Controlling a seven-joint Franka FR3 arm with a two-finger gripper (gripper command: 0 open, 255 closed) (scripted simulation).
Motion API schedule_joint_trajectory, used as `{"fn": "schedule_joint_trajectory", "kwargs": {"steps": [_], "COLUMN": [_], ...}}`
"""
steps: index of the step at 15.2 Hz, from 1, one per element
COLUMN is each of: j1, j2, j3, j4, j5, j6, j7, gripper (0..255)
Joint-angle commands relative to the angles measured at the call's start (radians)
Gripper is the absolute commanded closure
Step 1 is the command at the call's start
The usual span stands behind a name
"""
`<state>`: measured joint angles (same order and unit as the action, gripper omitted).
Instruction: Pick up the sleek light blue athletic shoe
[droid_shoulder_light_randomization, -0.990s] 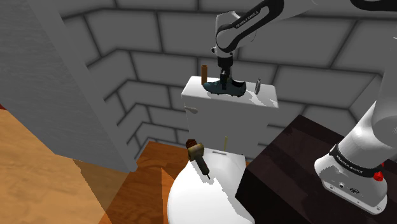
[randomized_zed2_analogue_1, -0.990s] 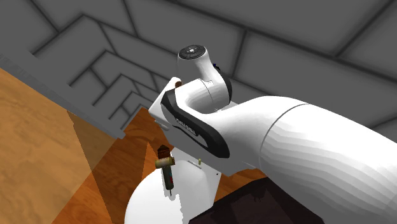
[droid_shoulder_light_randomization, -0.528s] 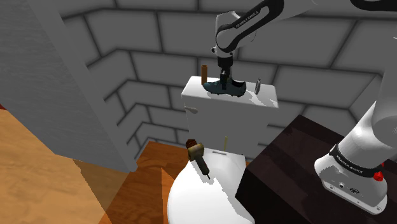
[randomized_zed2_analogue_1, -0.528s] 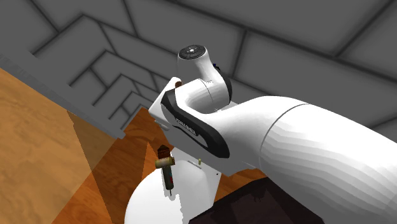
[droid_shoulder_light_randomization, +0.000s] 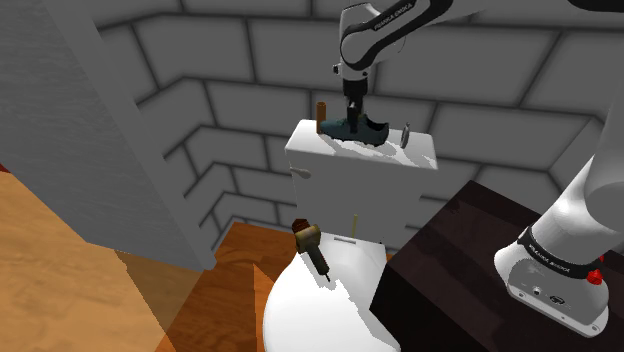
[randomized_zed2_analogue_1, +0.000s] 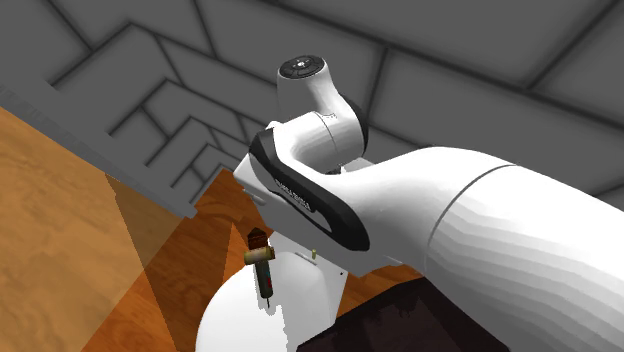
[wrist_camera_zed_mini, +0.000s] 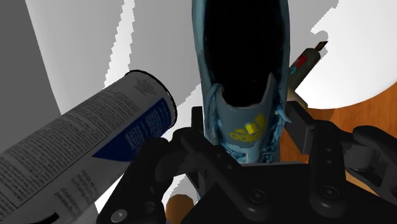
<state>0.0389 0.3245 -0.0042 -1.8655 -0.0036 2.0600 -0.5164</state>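
Blue shoe (wrist_camera_zed_mini: 245, 130) is stuck tight between the black fingers (wrist_camera_zed_mini: 300, 130), which squeeze its sides. It hangs right at the top of the white box (droid_shoulder_light_randomization: 360, 190), beside a grey can (wrist_camera_zed_mini: 76, 153).

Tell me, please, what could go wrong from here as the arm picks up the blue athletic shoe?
1. The all-black gripper clasps the teal-blue athletic shoe around its tongue alone, so the long body might pivot or slip out.
2. The grey printed cylindrical can sits close beside the shoe; a swing could knock it off the white toilet tank.
3. The slim brown bottle stands near the shoe and might get tipped.
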Motion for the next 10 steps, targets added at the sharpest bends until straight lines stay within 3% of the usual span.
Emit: {"fn": "schedule_joint_trajectory", "kwargs": {"steps": [1,10], "j1": [0.0,0.0], "j2": [-0.011,-0.051], "j3": [0.0,0.0], "j4": [0.013,0.057], "j5": [0.0,0.0], "j6": [-0.023,-0.107], "j7": [0.0,0.0], "gripper": [255,255]}}
